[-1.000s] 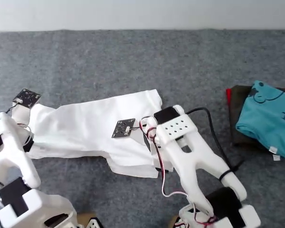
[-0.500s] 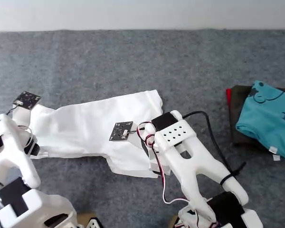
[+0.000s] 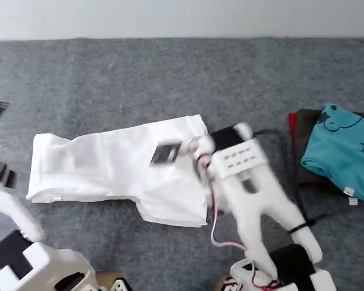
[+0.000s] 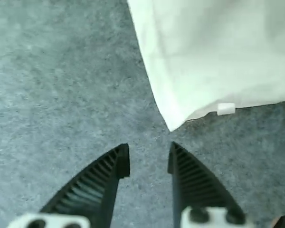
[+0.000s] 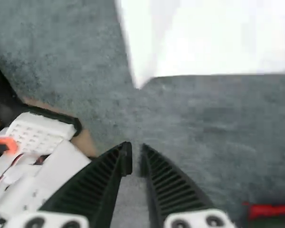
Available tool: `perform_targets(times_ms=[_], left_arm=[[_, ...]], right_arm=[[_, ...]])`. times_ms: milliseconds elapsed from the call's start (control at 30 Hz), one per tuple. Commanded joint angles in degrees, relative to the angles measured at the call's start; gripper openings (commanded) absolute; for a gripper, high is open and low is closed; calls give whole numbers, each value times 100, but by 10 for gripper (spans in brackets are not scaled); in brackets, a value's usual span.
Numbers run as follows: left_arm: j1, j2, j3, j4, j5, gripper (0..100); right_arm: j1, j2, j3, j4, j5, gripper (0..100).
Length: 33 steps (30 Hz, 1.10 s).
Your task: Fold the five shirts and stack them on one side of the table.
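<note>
A white shirt (image 3: 115, 163), partly folded, lies flat across the middle-left of the grey table. At the right edge is a stack of folded shirts with a teal shirt (image 3: 343, 145) on top of a dark one (image 3: 303, 148). My left gripper (image 4: 148, 159) hovers open over bare carpet, just off a corner of the white shirt (image 4: 204, 52), holding nothing. My right gripper (image 5: 135, 156) has its fingers nearly together with nothing between them, just beyond an edge of the white shirt (image 5: 204, 38). The right arm (image 3: 236, 160) hangs over the shirt's right end.
The left arm (image 3: 3, 188) stands at the far left edge of the table. An arm base (image 5: 33, 137) and a strip of wood show near the front edge. A red edge (image 3: 291, 124) sticks out of the stack. Grey carpet (image 3: 170, 79) lies open behind the shirt.
The left arm has pulled back to the left, off the shirt's left end, which now lies flat. The right arm has risen slightly, still over the shirt's right part.
</note>
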Motion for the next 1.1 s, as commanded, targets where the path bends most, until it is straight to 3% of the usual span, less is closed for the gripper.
perform_targets(times_ms=[0,100,200,400,667,833,1067], left_arm=[[299,-26,-945,510,695,8],[1143,9,-919,431,2004,13],[1802,325,-611,-431,3147,13],[2048,1793,-154,-2207,4870,13],[1679,2919,-154,-3305,5468,13],[1705,2980,-198,-3437,5442,13],[1705,2971,-365,-3367,5266,13]], right_arm=[[251,92,-1459,31,-237,9],[92,910,-2347,-444,-1248,9],[-31,2009,-3305,-866,-2242,9],[-40,4022,-5442,-1059,-3024,9],[611,6378,-7684,-1235,-3051,9],[1288,7890,-8668,-1666,-3033,9],[1534,8690,-10532,-884,-3007,9]])
